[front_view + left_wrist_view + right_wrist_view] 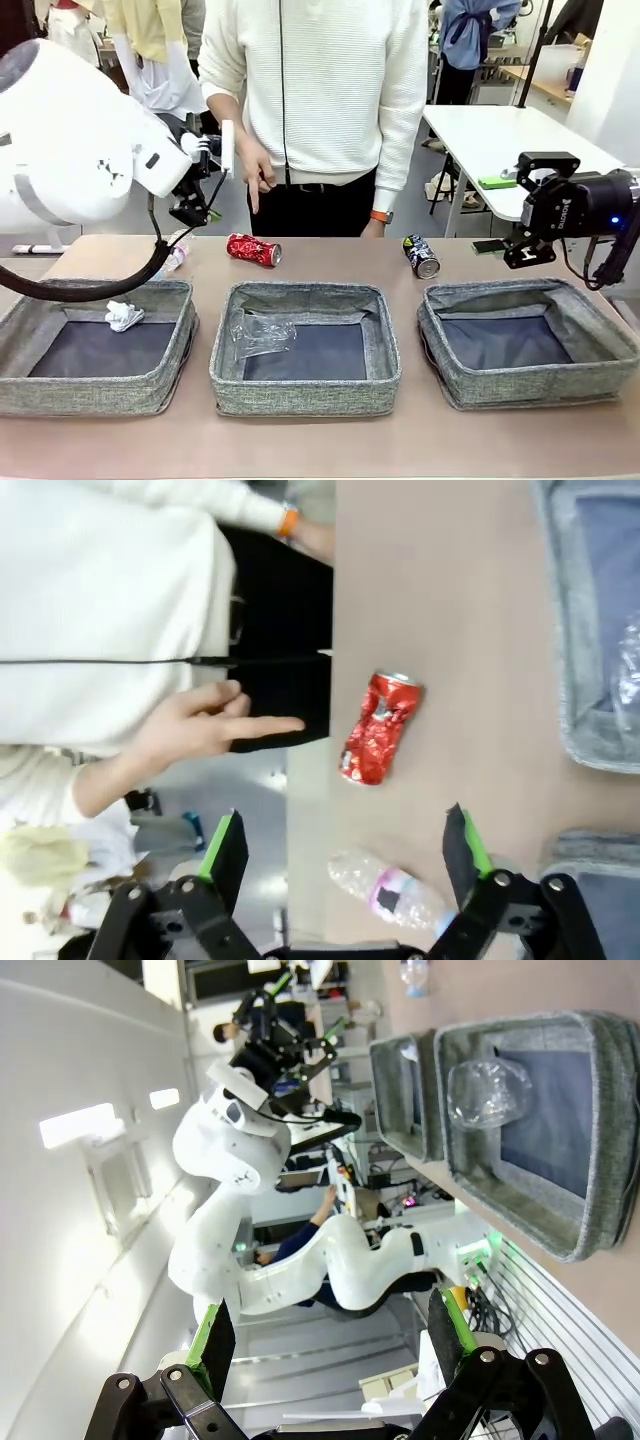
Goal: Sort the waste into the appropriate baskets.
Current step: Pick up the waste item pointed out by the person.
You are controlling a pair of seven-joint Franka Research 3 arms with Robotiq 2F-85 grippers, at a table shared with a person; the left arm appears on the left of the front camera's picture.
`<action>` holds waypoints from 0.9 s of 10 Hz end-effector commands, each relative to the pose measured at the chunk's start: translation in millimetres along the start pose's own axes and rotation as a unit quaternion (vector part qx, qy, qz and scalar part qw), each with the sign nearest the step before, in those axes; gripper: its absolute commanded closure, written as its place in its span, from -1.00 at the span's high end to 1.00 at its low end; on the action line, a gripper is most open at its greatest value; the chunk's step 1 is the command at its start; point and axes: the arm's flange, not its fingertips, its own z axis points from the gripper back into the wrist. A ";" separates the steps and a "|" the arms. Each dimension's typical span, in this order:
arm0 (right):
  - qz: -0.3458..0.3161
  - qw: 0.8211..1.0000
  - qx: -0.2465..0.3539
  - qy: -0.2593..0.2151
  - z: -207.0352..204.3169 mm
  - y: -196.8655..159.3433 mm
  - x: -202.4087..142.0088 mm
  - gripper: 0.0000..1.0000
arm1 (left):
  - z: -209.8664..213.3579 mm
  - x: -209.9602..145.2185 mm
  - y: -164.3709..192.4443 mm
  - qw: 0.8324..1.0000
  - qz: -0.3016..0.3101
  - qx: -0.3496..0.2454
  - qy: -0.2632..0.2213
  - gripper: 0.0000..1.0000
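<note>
Front view: nearest the camera stand the 3 baskets in a row. The left basket holds a white tissue wad, the middle basket holds a crumpled clear bottle, and the right basket shows its dark floor. Beyond them on the table lie the red can, its long axis running left to right, a dark can angled toward the right basket, and a second clear bottle behind the left basket. The left gripper hangs above that bottle, just left of the red can, on an arm bent down over the left basket. The right gripper is parked past the right basket's far corner, with the dark can to its left. A person's hand points 1 finger down at the red can.

Left wrist view: the jaws stand wide apart with nothing between them. The red can lies straight ahead of the gap, its long axis roughly crosswise to the closing line, so a plain advance and descent should suit it. The second clear bottle lies closer in, low between the fingers and slanted.

Right wrist view: these jaws are likewise spread and hold nothing, aimed sideways along the basket row. By my judgement the left arm is the nearer one for the pointed-at can.
</note>
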 end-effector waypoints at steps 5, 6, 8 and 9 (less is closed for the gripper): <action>-0.006 1.000 -0.005 0.006 3.7 4.8 -0.2 1.00 | 21.2 4.2 -5.2 0.998 -0.018 -0.059 0.001 1.00; -0.006 1.000 -0.005 0.006 3.7 4.8 -0.2 1.00 | 15.5 5.6 -7.2 0.998 -0.015 -0.059 -0.004 1.00; -0.006 1.000 -0.005 0.006 3.7 4.8 -0.2 1.00 | -17.3 20.4 21.9 0.993 -0.062 -0.097 -0.002 1.00; -0.006 1.000 -0.005 0.006 3.7 4.8 -0.2 1.00 | -37.3 28.0 32.5 0.989 -0.076 -0.125 -0.006 1.00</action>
